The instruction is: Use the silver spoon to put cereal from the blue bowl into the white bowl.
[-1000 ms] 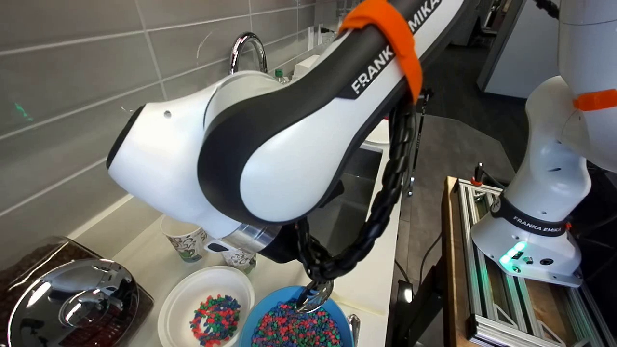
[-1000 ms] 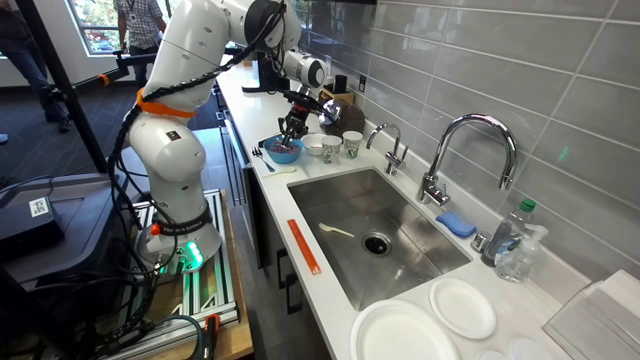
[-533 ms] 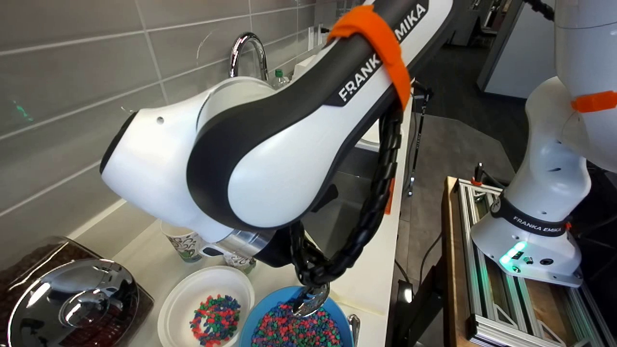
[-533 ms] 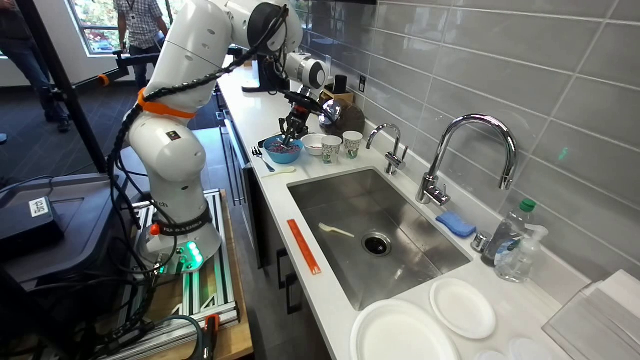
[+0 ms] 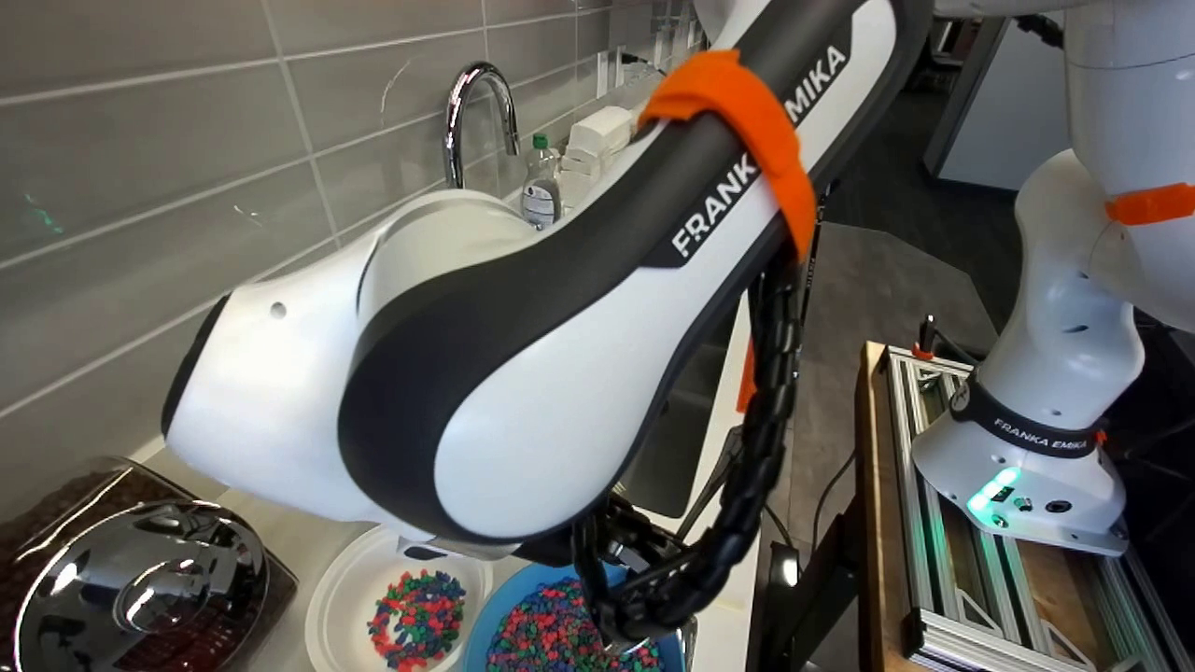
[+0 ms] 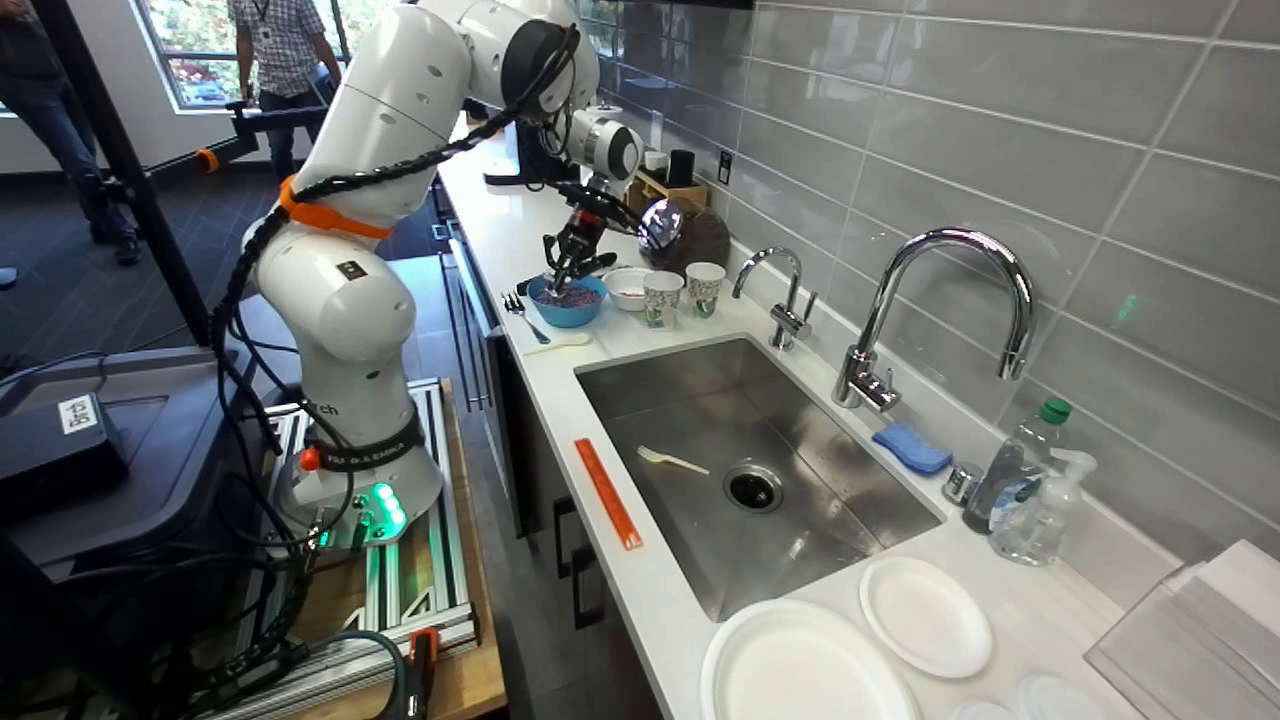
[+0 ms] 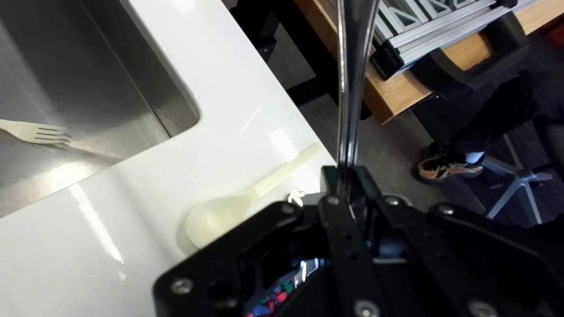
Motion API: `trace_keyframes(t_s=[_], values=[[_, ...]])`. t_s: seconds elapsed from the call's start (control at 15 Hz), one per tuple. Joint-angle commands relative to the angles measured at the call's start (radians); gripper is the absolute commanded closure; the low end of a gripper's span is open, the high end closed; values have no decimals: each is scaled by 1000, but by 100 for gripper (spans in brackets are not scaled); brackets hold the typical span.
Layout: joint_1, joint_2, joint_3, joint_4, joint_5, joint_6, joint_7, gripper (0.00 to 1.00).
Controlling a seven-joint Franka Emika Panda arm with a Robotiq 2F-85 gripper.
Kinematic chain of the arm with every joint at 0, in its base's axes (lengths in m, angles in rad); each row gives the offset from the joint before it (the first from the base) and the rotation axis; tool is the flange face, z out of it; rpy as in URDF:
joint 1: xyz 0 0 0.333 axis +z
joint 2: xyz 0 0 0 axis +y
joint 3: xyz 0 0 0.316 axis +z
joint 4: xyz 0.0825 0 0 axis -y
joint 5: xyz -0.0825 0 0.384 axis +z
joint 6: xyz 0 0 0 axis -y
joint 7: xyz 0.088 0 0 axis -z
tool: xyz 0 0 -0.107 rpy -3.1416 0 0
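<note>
Over the blue bowl (image 6: 568, 316), the silver spoon (image 7: 354, 66) is held by the gripper (image 7: 345, 177), which is clenched around the thin handle; in the wrist view, part of the handle is shown standing out past the fingertips. The spoon's far end is pointed down toward the cereal (image 5: 537, 639), but whether it is touched cannot be told, since in an exterior view it is mostly covered by the black cable (image 5: 770, 439). A smaller portion of cereal is held in the white bowl (image 5: 341, 611), which is set just beside the blue one and partly hidden by the arm (image 5: 551, 411). Near the white bowl, two patterned cups (image 6: 662, 302) and a container (image 5: 154, 579) with a shiny lid are placed on the counter (image 7: 110, 281). Next to the blue bowl a metal fork (image 6: 527, 320) is laid, with a cream plastic spoon (image 7: 218, 218) near it, between the bowl and the sink (image 6: 720, 545); a pale plastic fork (image 7: 37, 133) is seen lying in the sink.
</note>
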Motion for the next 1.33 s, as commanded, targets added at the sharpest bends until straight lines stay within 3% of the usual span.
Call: trace_keyframes(t_s=[0.0, 1.27], values=[[31, 74, -1, 102, -20, -107, -6, 97], [102, 316, -26, 427, -118, -314, -13, 97]])
